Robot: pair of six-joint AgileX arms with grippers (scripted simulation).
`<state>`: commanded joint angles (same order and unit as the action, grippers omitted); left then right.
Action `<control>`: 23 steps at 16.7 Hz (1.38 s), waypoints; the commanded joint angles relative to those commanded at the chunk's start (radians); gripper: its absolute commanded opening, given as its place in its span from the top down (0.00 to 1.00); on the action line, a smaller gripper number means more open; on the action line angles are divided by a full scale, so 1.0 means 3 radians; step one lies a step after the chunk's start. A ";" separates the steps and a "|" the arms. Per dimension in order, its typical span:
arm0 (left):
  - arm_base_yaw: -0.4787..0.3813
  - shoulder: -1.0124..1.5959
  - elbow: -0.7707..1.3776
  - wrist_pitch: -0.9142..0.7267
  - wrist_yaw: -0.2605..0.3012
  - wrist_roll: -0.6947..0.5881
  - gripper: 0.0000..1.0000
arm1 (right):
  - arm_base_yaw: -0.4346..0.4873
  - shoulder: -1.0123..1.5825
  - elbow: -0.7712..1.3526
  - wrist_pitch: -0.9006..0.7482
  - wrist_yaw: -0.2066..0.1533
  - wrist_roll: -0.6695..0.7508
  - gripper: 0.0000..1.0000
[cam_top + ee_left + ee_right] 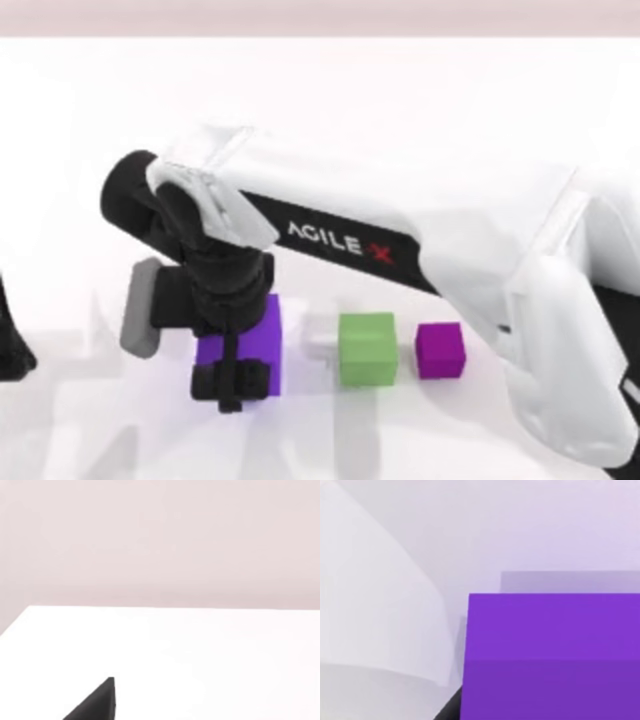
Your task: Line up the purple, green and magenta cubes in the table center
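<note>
Top view: purple cube (262,330), green cube (367,348) and magenta cube (439,350) in one row near the table (420,120) centre, small gaps between; line looks essentially formed. Right gripper (232,380) directly over the purple cube, hiding much of it; finger spread and grasp cannot be told. Remaining: probably release and withdrawal. Left arm (10,345) parked at left edge, gripper only partly seen.

Matt, flat-coloured faces on purple cube (266,330), green cube (367,348) and magenta cube (440,350). Smooth white desk (420,120), faintly sheened with soft grey shadows. Glossy white plastic-looking arm shell (470,240); matt black on right hand (231,383).
</note>
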<state>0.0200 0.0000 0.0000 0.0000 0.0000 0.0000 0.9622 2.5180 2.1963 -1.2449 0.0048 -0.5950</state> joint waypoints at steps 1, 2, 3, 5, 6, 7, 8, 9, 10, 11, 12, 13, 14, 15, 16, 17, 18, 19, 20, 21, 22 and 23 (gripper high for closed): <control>0.0000 0.0000 0.0000 0.0000 0.0000 0.0000 0.00 | 0.0000 0.0000 0.0000 0.0000 0.0000 0.0000 1.00; 0.0000 0.0000 0.0000 0.0000 0.0000 0.0000 0.00 | 0.0000 0.0000 0.0000 0.0000 0.0000 0.0000 0.92; 0.0000 0.0000 0.0000 0.0000 0.0000 0.0000 0.00 | 0.0000 0.0000 0.0000 0.0000 0.0000 0.0000 0.85; 0.0000 0.0000 0.0000 0.0000 0.0000 0.0000 0.00 | 0.0000 0.0000 0.0000 0.0000 0.0000 0.0000 0.70; 0.0000 0.0000 0.0000 0.0000 0.0000 0.0000 0.00 | 0.0000 0.0000 0.0000 0.0000 0.0000 0.0000 0.62; 0.0000 0.0000 0.0000 0.0000 0.0000 0.0000 0.00 | 0.0000 0.0000 0.0000 0.0000 0.0000 0.0000 0.55; 0.0000 0.0000 0.0000 0.0000 0.0000 0.0000 0.00 | 0.0000 0.0000 0.0000 0.0000 0.0000 0.0000 0.47; 0.0000 0.0000 0.0000 0.0000 0.0000 0.0000 0.00 | 0.0000 0.0000 0.0000 0.0000 0.0000 0.0000 0.40; 0.0000 0.0000 0.0000 0.0000 0.0000 0.0000 0.00 | 0.0000 0.0000 0.0000 0.0000 0.0000 0.0000 0.32; 0.0000 0.0000 0.0000 0.0000 0.0000 0.0000 0.00 | 0.0000 0.0000 0.0000 0.0000 0.0000 0.0000 0.25; 0.0000 0.0000 0.0000 0.0000 0.0000 0.0000 0.00 | 0.0000 0.0000 0.0000 0.0000 0.0000 0.0000 0.17; 0.0000 0.0000 0.0000 0.0000 0.0000 0.0000 0.00 | 0.0000 0.0000 0.0000 0.0000 0.0000 0.0000 0.10; 0.0000 0.0000 0.0000 0.0000 0.0000 0.0000 0.00 | 0.0000 0.0000 0.0000 0.0000 0.0000 0.0000 0.02; 0.0000 0.0000 0.0000 0.0000 0.0000 0.0000 0.00 | 0.0000 0.0000 0.0000 0.0000 0.0000 0.0000 0.00; 0.0000 0.0000 0.0000 0.0000 0.0000 0.0000 0.00 | 0.0000 0.0000 0.0000 0.0000 0.0000 0.0000 0.00; 0.0000 0.0000 0.0000 0.0000 0.0000 0.0000 0.00 | 0.0000 0.0000 0.0000 0.0000 0.0000 0.0000 0.00; 0.0000 0.0000 0.0000 0.0000 0.0000 0.0000 0.00 | 0.0000 0.0000 0.0000 0.0000 0.0000 0.0000 0.00; 0.0000 0.0000 0.0000 0.0000 0.0000 0.0000 0.00 | 0.0000 0.0000 0.0000 0.0000 0.0000 0.0000 0.00; 0.0000 0.0000 0.0000 0.0000 0.0000 0.0000 0.00 | 0.0000 0.0000 0.0000 0.0000 0.0000 0.0000 0.00; 0.0000 0.0000 0.0000 0.0000 0.0000 0.0000 0.00 | 0.0000 0.0000 0.0000 0.0000 0.0000 0.0000 0.00; 0.0000 0.0000 0.0000 0.0000 0.0000 0.0000 0.00 | 0.0000 0.0000 0.0000 0.0000 0.0000 0.0000 0.00; 0.0000 0.0000 0.0000 0.0000 0.0000 0.0000 0.00 | -0.0009 0.0001 0.0001 -0.0001 0.0000 0.0000 0.00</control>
<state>0.0200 0.0000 0.0000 0.0000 0.0000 0.0000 0.9595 2.5183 2.1965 -1.2451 0.0047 -0.5949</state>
